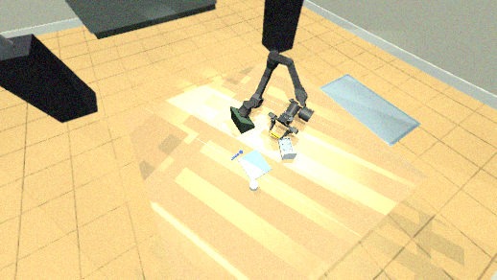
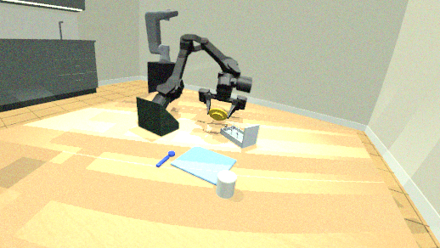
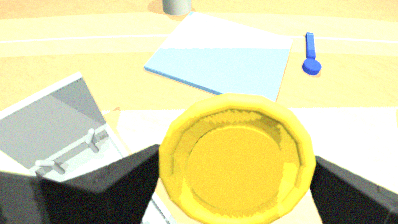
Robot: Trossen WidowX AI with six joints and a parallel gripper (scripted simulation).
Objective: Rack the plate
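Three Views Meet Over One Table

The top view looks steeply down from far off, the table central. The exterior view looks from low and nearer, the arm's base at ten o'clock. The wrist view looks down past the pincer, closest. Top and exterior share the whole arm.

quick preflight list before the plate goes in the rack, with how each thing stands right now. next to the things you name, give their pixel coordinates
1. Yellow plate [image 1: 275, 134] [image 2: 218, 114] [image 3: 235, 165] gripped by the end effector [image 1: 282, 130] [image 2: 218, 114] [image 3: 234, 158]: ok, held by opposite edges.
2. Plate raised off the table: ok.
3. Plate on edge for a slot: not ok, tilted but far from upright.
4. Plate lined up over the dish rack [image 1: 286, 149] [image 2: 239, 137] [image 3: 55, 120]: not ok, it is off to one side.
5. Rack slots unoccupied: ok, though part is hidden in the wrist view.
6. White cup [image 1: 253, 185] [image 2: 226, 184] [image 3: 177, 6] away from the rack: ok.
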